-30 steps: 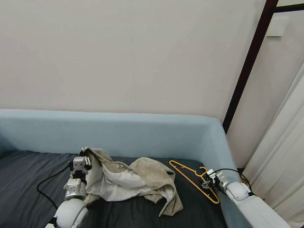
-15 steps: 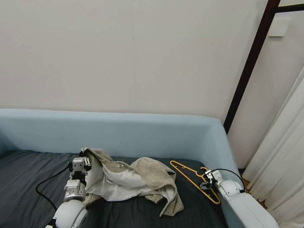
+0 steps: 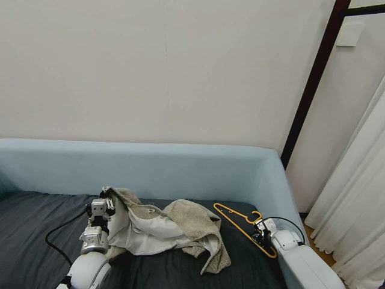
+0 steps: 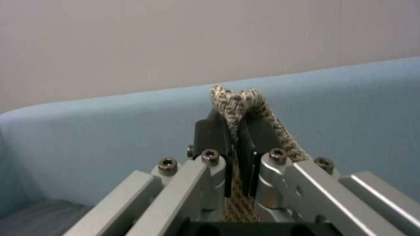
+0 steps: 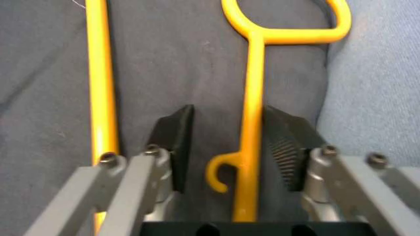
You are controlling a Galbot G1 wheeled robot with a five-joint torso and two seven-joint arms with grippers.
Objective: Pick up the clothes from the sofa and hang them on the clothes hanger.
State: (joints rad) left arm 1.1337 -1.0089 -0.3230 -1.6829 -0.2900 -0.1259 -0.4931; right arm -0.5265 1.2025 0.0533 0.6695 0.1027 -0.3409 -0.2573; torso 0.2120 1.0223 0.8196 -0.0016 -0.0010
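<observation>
A beige knit garment with a pale lining (image 3: 171, 226) lies crumpled on the sofa's dark seat (image 3: 36, 223). My left gripper (image 3: 101, 208) is at its left edge, shut on a fold of the knit fabric (image 4: 237, 104) that sticks up between the fingers (image 4: 213, 135). An orange plastic hanger (image 3: 236, 217) lies flat to the garment's right, by the armrest. My right gripper (image 3: 260, 232) is low over its near end and open. In the right wrist view the pads (image 5: 178, 142) stand on either side of one hanger bar (image 5: 251, 123), close to its small hook.
The sofa's light blue backrest (image 3: 168, 165) runs behind the seat, and its armrest (image 3: 278, 186) closes the right side. A black cable (image 3: 60, 232) trails over the seat near my left arm. A dark door frame (image 3: 310, 90) and white curtain (image 3: 358, 223) stand to the right.
My right arm has slid a little left and lower, bringing the gripper closer over the hanger's near end. The left gripper and the garment have not moved.
</observation>
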